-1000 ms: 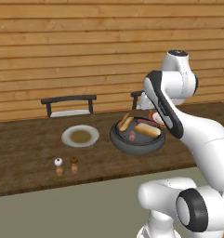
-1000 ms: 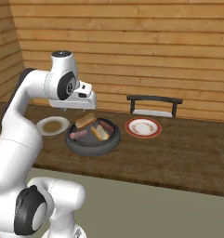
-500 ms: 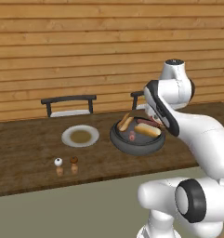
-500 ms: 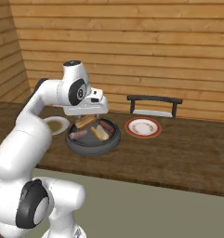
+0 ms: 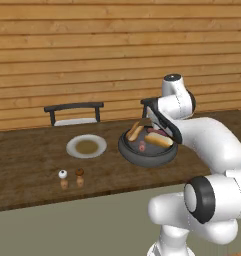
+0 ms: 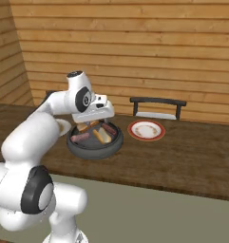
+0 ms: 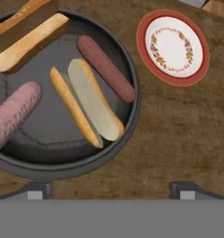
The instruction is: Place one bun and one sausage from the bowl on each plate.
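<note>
Above the bowl (image 7: 132, 116), fingers (image 7: 39, 189) are spread wide, empty; descent should be centred on one bun (image 7: 88, 104), along its length.

The dark grey bowl (image 7: 132, 116) held two split buns (image 7: 88, 102) and two sausages (image 7: 105, 68); a red-rimmed plate (image 7: 173, 47) sat apart beside it on the wooden counter (image 7: 178, 135).

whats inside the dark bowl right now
The bowl holds two buns, one in the middle and one at the rim, plus a dark sausage and a pink one. Whatever lies under them is covered.
</note>
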Controlling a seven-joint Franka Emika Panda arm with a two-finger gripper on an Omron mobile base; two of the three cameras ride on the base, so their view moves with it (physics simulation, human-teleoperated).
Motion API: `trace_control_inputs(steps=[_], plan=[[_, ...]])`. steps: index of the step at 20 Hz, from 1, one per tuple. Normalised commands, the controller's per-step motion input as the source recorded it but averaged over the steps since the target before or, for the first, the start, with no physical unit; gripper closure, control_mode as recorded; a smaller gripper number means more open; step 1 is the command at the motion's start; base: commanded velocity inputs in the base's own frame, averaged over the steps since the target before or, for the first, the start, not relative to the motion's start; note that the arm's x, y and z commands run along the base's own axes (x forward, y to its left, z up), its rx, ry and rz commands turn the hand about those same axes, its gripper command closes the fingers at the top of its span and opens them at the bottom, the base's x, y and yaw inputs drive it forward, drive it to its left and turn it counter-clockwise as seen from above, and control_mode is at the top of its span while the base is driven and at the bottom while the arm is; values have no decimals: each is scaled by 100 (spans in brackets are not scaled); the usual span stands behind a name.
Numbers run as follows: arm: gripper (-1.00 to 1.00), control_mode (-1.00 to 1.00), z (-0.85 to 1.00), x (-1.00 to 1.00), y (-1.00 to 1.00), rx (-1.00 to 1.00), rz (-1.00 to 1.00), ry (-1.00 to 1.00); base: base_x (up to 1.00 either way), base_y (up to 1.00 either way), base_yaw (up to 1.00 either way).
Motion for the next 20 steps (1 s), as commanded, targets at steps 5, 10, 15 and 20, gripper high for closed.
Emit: trace_control_inputs(steps=[5,10,15,20], plan=[[-100,-100,-51,46,15,0,0,0,0,0,0],[-100,-100,-52,28,11,0,0,1,0,0,0],[-100,-100,-45,15,3,1,0,4,0,0,0],[-100,-100,-24,3,2,0,0,0,0,0,0]])
